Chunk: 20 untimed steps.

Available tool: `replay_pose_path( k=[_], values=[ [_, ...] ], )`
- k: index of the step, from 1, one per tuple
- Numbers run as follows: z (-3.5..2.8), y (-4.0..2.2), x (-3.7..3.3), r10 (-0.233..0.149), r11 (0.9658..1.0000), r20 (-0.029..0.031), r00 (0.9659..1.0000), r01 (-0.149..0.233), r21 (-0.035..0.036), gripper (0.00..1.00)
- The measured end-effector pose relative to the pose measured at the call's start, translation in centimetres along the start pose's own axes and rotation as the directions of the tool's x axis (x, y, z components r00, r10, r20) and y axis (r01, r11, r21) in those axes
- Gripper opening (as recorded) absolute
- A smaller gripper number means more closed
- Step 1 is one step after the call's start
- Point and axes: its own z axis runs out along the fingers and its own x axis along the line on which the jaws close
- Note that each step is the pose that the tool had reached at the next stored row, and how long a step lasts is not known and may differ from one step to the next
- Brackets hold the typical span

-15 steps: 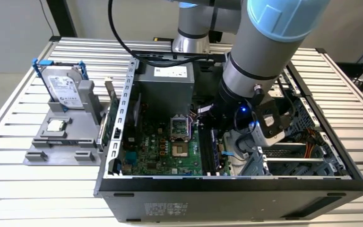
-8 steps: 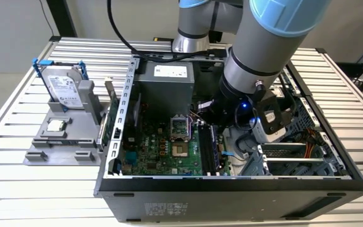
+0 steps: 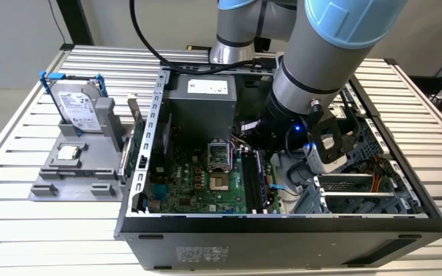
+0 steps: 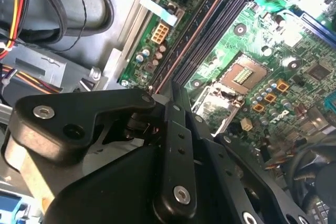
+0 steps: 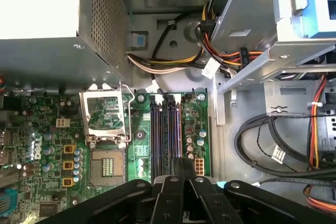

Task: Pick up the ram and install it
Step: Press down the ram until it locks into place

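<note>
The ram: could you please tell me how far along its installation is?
Done: the ram is already inside the computer case. In hand: the fingers look shut on it, and it stands on edge along the memory slots. Left: pressing it fully home. I cannot tell whether it is seated yet.

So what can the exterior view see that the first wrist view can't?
The exterior view adds the hard drive and the small silver chip on the grey stand, plus the big arm. The first wrist view adds the bundle of coloured wires and a close look at the tool right over the memory slots. Both share the green motherboard, its open processor socket and the grey power supply box.
</note>
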Motion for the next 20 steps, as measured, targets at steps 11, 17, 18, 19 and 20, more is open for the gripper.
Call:
replay_pose_path(
  k=[11, 17, 18, 19, 20],
  values=[
    [0.00, 0.00, 0.00, -0.011, 0.9999, -0.0021, 0.9999, 0.011, 0.0003, 0.00],
    [0.00, -0.01, 0.01, -0.012, 0.9999, -0.0023, 0.9999, 0.012, 0.0004, 0.00],
    [0.00, 0.00, 0.00, -0.012, 0.9999, -0.0023, 0.9999, 0.012, 0.0004, 0.00],
    [0.05, 0.03, 0.00, -0.013, 0.9999, -0.0022, 0.9999, 0.013, 0.0004, 0.00],
    [0.23, 0.10, 0.01, -0.014, 0.9999, -0.0017, 0.9999, 0.014, 0.0003, 0.00]
  ],
)
